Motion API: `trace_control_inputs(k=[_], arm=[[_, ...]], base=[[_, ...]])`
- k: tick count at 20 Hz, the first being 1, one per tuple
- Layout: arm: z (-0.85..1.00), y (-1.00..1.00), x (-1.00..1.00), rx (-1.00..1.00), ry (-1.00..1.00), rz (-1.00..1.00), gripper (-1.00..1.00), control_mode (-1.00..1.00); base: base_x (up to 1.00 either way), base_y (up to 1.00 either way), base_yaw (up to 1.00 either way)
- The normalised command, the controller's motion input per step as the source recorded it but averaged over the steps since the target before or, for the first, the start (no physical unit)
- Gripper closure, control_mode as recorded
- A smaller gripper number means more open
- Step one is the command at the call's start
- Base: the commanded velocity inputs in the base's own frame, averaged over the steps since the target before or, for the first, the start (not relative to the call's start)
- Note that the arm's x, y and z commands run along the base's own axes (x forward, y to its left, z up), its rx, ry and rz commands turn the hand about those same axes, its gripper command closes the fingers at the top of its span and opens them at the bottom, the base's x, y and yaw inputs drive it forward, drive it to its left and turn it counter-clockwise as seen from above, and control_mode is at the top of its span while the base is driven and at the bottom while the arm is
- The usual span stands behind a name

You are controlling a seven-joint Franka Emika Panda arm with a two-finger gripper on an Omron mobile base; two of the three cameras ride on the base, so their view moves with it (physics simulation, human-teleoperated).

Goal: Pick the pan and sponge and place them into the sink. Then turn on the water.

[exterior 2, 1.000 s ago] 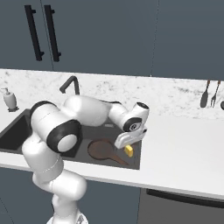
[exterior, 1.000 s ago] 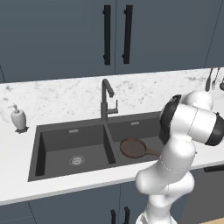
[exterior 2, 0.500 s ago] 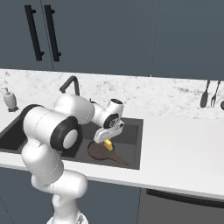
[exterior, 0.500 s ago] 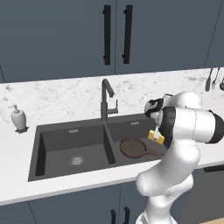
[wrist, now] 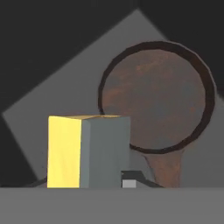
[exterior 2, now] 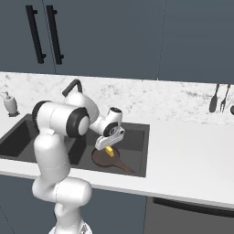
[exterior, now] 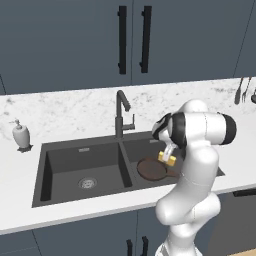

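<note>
- Since half a second ago our arm has swung further left over the right basin, carrying the small yellow rectangular sponge point(exterior: 167, 158) with its grey-green layer along with it; a second ago the sponge hung near the basin's right edge.
- We see the two-finger gripper point(exterior 2: 109, 149) closed tight on the sponge, which hangs in the air just above the basin, not touching anything below.
- From the hand camera the sponge point(wrist: 87, 151) sits close between the fingertips, its yellow face to one side and its grey-green face to the other.
- Our round shallow dark brown pan point(exterior: 151, 169) lies flat on the floor of the right basin of the dark grey double-basin sink point(exterior: 80, 150), its short handle point(exterior 2: 124, 166) pointing toward the front right corner.
- We place the sponge over the pan's near rim, close to where the handle joins.
- Behind the divider between the basins stands the tall dark angular faucet point(exterior: 120, 114).
- On the white marbled worktop point(exterior 2: 192, 151), left of the sink, stands a small white soap dispenser point(exterior: 21, 135), well apart from the gripper.
</note>
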Motion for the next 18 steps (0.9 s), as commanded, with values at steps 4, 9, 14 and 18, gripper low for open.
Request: trace_control_inputs(k=[4, 9, 14, 18], arm=[[-0.35, 0.19, 0.43, 0.00, 0.00, 0.00, 1.00, -1.00], [-0.49, 0.20, 0.34, 0.00, 0.00, 0.00, 1.00, -1.00], [-0.32, 0.09, 0.34, 0.00, 0.00, 0.00, 1.00, -1.00], [-0.26, 0.00, 0.22, 0.00, 0.00, 0.00, 1.00, -1.00]], base=[[0.00, 0.00, 0.00], [0.00, 0.00, 0.00], [0.00, 0.00, 0.00], [0.00, 0.00, 0.00]])
